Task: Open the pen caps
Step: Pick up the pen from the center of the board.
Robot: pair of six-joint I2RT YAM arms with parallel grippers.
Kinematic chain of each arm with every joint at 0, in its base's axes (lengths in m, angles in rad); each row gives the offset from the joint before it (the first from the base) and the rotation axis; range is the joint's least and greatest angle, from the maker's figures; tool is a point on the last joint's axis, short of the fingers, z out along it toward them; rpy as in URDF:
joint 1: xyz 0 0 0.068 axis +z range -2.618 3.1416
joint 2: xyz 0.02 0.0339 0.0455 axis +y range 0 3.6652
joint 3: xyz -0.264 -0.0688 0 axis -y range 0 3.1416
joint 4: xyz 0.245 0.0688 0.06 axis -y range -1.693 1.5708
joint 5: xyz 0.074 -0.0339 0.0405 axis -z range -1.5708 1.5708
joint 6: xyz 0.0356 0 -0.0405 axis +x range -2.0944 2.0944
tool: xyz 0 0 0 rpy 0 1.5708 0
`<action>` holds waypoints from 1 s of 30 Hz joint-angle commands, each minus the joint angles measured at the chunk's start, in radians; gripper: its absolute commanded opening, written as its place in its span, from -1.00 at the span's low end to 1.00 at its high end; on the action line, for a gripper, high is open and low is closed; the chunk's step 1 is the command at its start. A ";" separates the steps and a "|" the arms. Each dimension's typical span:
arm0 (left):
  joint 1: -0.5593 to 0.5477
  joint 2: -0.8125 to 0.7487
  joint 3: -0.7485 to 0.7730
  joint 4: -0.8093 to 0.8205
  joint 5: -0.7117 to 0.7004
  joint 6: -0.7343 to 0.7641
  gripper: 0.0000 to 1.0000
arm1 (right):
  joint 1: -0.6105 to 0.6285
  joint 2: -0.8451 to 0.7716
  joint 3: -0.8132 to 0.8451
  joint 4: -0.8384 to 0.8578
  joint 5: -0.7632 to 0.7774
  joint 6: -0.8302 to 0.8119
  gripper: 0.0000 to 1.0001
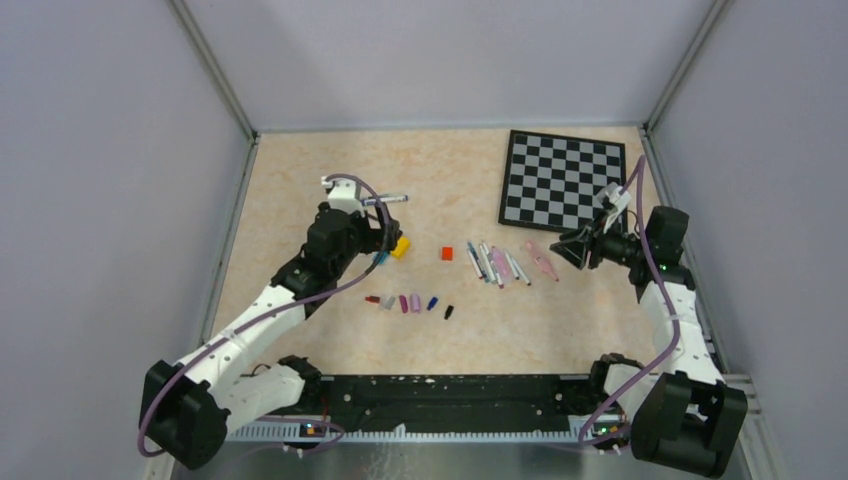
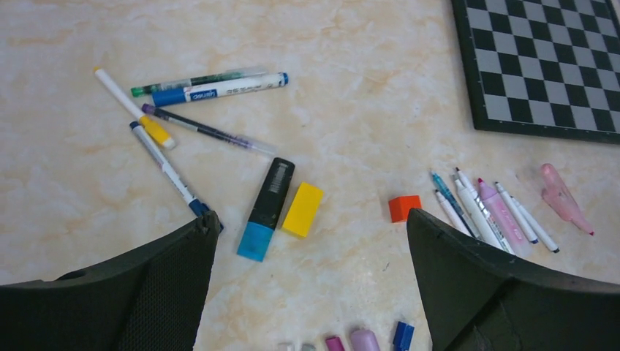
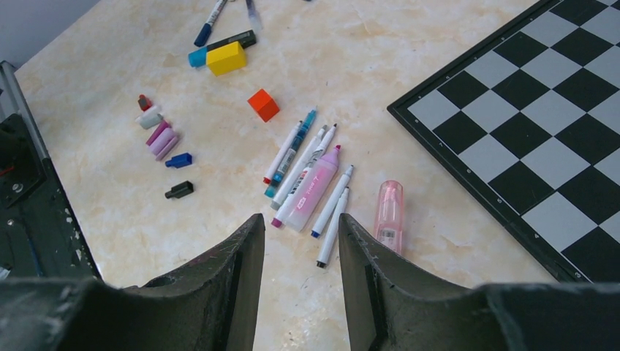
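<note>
The table top (image 2: pixel 365 110) is a smooth, marbled beige sheet with a soft sheen. The chessboard (image 2: pixel 541 66) looks flat and matt. The pens (image 3: pixel 307 175) have smooth, glossy plastic barrels, mostly white. One (image 2: pixel 212 133) is clear plastic, and the pink marker (image 3: pixel 390 212) is translucent and shiny. The caps (image 3: pixel 161 135) are smooth plastic too. The red cube (image 3: pixel 263 104) is matt. The left gripper (image 2: pixel 312 218) has fingers (image 2: pixel 161 292) of matt black plastic with a fine woven grain. The right gripper (image 3: pixel 300 219) has fingers (image 3: pixel 212 292) of the same dull black. The walls (image 1: pixel 100 150) are plain matt grey, framed by metal bars (image 1: pixel 215 70).
</note>
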 commanded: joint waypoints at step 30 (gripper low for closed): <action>0.129 0.634 0.405 -0.525 0.213 0.402 0.11 | -0.021 0.005 -0.014 0.041 -0.018 -0.024 -0.18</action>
